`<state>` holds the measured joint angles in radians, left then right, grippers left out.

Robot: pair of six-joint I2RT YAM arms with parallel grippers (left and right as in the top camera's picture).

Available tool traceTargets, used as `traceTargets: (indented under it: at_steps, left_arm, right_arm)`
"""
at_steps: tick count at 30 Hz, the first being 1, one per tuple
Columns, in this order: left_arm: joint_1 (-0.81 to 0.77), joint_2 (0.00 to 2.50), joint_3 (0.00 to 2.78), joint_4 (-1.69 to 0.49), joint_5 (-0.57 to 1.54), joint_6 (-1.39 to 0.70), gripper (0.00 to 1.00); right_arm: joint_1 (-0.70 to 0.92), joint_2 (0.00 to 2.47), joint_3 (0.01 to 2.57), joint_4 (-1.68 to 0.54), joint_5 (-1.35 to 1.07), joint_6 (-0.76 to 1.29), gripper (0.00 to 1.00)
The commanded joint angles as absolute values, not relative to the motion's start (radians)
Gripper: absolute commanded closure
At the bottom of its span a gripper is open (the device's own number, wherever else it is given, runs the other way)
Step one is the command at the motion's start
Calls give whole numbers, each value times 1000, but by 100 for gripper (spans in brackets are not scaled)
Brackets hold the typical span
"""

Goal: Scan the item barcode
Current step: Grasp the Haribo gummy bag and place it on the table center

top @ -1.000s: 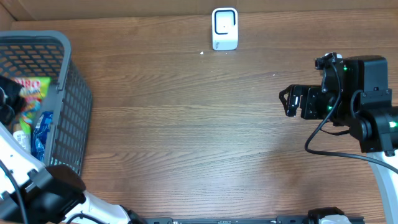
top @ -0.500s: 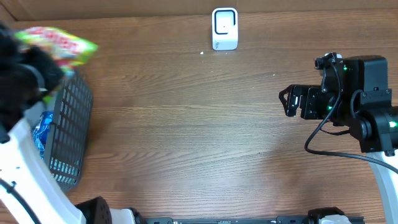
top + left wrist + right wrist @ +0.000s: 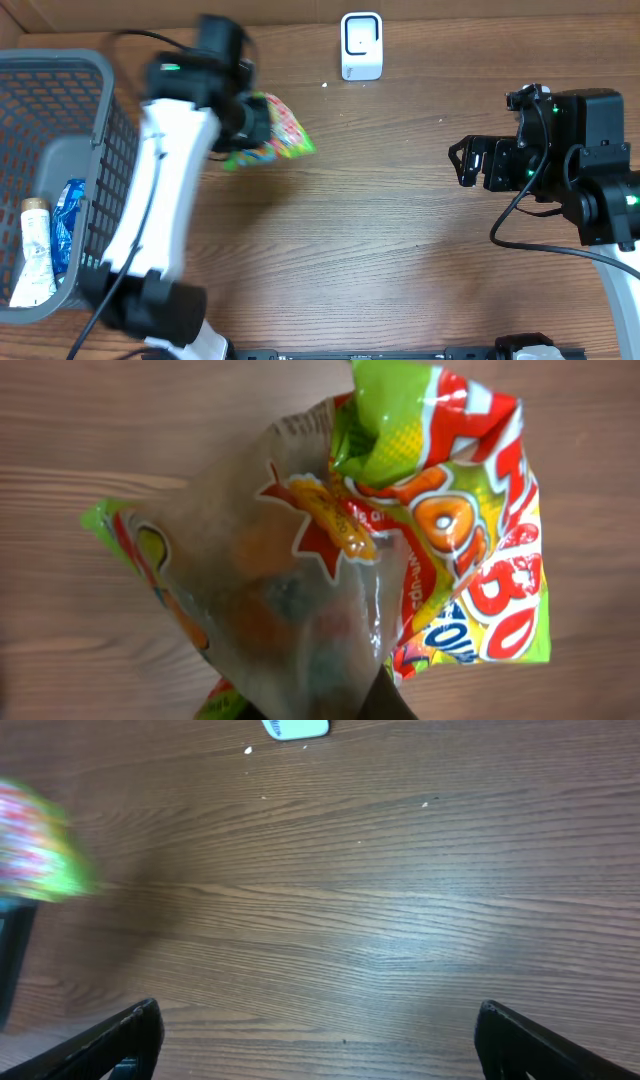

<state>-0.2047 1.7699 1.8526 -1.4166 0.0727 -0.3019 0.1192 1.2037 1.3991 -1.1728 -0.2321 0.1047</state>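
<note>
Left gripper [image 3: 252,122] is clenched hard on the snack bag [image 3: 283,137], operator. You have it pinched at one end, and the rest of the bag sticks out past the fingers over the wooden table [image 3: 350,240], with a soft shadow on the wood under it. Your left wrist camera is full of that bag: cloudy clear film on the near side, then green, yellow and red print with big red letters on the right, wood grain behind it all.

Look at where the bag sits from overhead. It is just to the right of the grey mesh basket [image 3: 118,120] and nearer you than the white scanner [image 3: 361,45], which stands at the far edge of the table. Bag and scanner are apart, not touching.

Over on your other side, the right gripper [image 3: 462,163] hangs above the right part of the table with its jaws spread wide and nothing between them. Its wrist camera shows two dark fingertips at the lower corners, bare wood between, the scanner's edge at the top and the bag as a green-red blur at the left.

Down in the basket lie a blue packet [image 3: 68,225] and a pale tube [image 3: 32,250], side by side.
</note>
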Motion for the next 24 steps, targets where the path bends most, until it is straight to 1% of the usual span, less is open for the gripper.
traceTargets:
  at_steps: [1,7,12,16,17,21,22,24]
  left_arm:
    - [-289,1849,1724,-1328,85,-273,96]
    - [-371,2004,1625,-1157,150,-273,96]
    - [-389,2109,1624,-1103,150,-273,96]
    - [-389,2145,1624,-1087,150,-273,95]
    - [-389,2145,1624,-1085,150,-273,89]
    - [-386,2144,1644,-1102,149,-270,60]
    - [-385,2144,1658,-1118,149,-268,55]
    - [-383,2144,1703,-1161,146,-265,47]
  right_arm:
    - [122,1203,1422,-1166,-237,104,0]
    - [122,1203,1422,-1162,-237,104,0]
    - [123,1203,1422,-1163,-237,104,0]
    - [123,1203,1422,-1166,-237,104,0]
    - [123,1203,1422,-1166,-237,104,0]
    - [122,1203,1422,-1166,-237,104,0]
    - [122,1203,1422,-1165,-237,104,0]
    - [123,1203,1422,-1165,-237,104,0]
